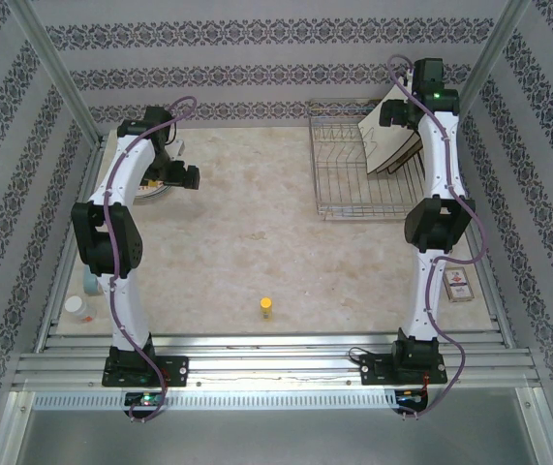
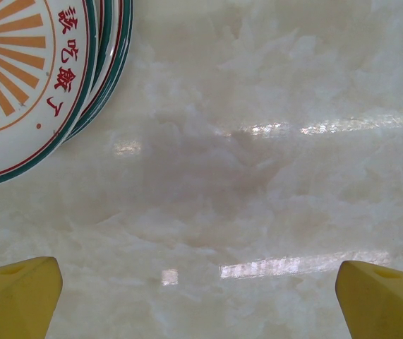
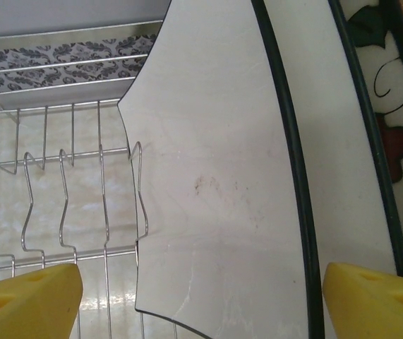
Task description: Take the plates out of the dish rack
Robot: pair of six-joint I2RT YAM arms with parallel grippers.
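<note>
Grasp step: the open right gripper point(image 3: 201, 304) faces a square plate point(image 3: 215, 176) just ahead in the rack point(image 3: 46, 183) — next, straddle its rim and close. The left gripper point(image 2: 201, 296) is open too.

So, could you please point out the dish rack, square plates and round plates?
dish rack point(image 1: 344, 179): top view, bare wire floor.
square plates point(image 1: 384, 145): top view, front plate's plain back.
round plates point(image 2: 17, 70): left wrist view, top plate's orange rays.

Square plates point(image 3: 215, 176) stand in the dish rack point(image 3: 60, 198) before my right gripper point(image 3: 201, 304); round plates point(image 2: 25, 85) lie stacked ahead-left of my left gripper point(image 2: 201, 296).
</note>
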